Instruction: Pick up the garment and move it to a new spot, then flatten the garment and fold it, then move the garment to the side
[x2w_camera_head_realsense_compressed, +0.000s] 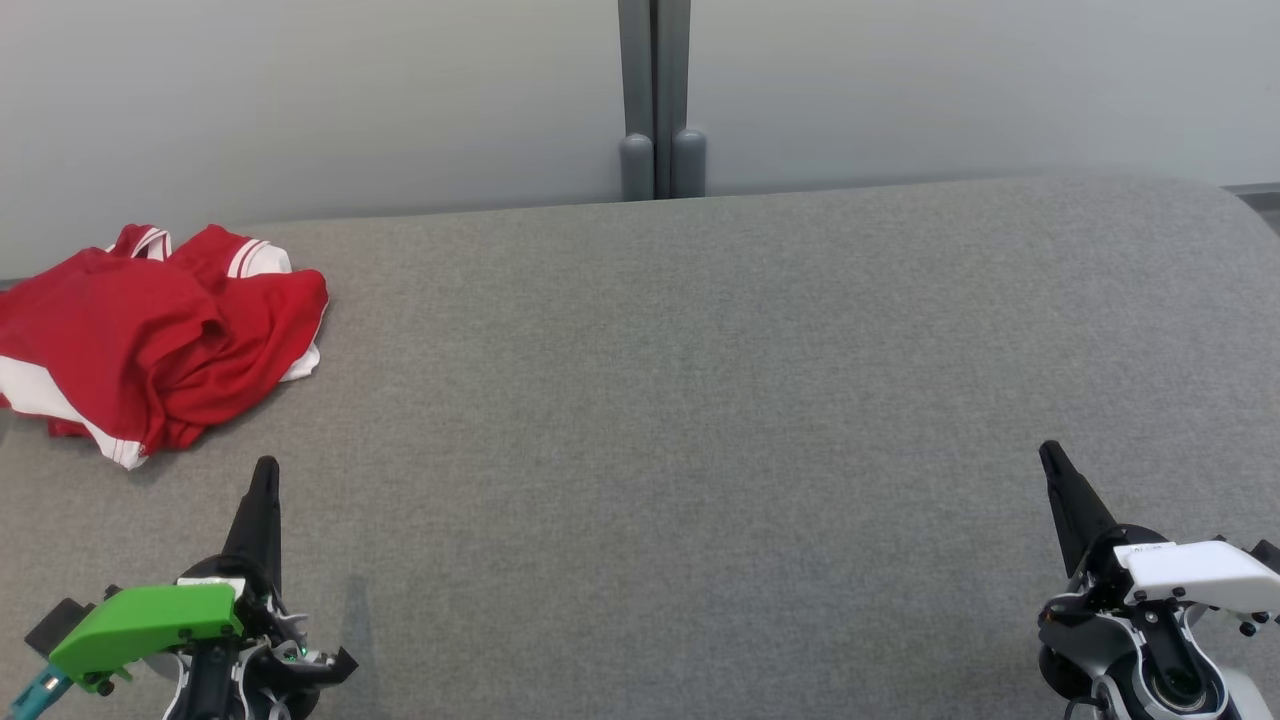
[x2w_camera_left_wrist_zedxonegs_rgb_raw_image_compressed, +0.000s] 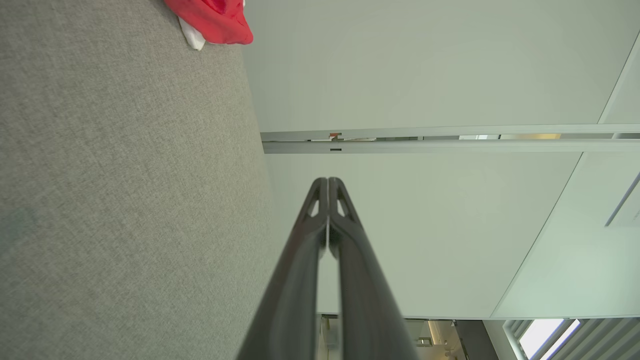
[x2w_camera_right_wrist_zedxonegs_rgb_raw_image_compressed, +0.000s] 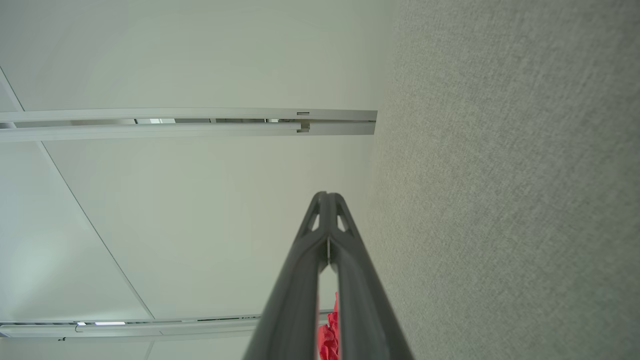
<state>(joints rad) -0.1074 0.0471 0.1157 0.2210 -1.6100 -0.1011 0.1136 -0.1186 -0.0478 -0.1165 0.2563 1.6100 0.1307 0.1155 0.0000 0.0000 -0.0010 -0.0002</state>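
Note:
The garment (x2w_camera_head_realsense_compressed: 150, 335) is a red top with white trim, lying crumpled at the far left of the grey fabric surface (x2w_camera_head_realsense_compressed: 700, 400). A corner of the garment (x2w_camera_left_wrist_zedxonegs_rgb_raw_image_compressed: 212, 22) shows at the top of the left wrist view, and a red sliver of it (x2w_camera_right_wrist_zedxonegs_rgb_raw_image_compressed: 327, 340) peeks between the fingers in the right wrist view. My left gripper (x2w_camera_head_realsense_compressed: 265, 475) sits at the lower left, shut and empty, a short way in front of the garment. My right gripper (x2w_camera_head_realsense_compressed: 1050, 455) rests at the lower right, shut and empty, far from the cloth. Each pair of fingertips (x2w_camera_left_wrist_zedxonegs_rgb_raw_image_compressed: 327, 182) (x2w_camera_right_wrist_zedxonegs_rgb_raw_image_compressed: 325, 196) is pressed together.
Pale partition walls stand behind the surface, joined by a grey post (x2w_camera_head_realsense_compressed: 655, 100) at the back middle. The surface's far right corner (x2w_camera_head_realsense_compressed: 1230, 200) is rounded. Wide bare grey fabric lies between the two grippers.

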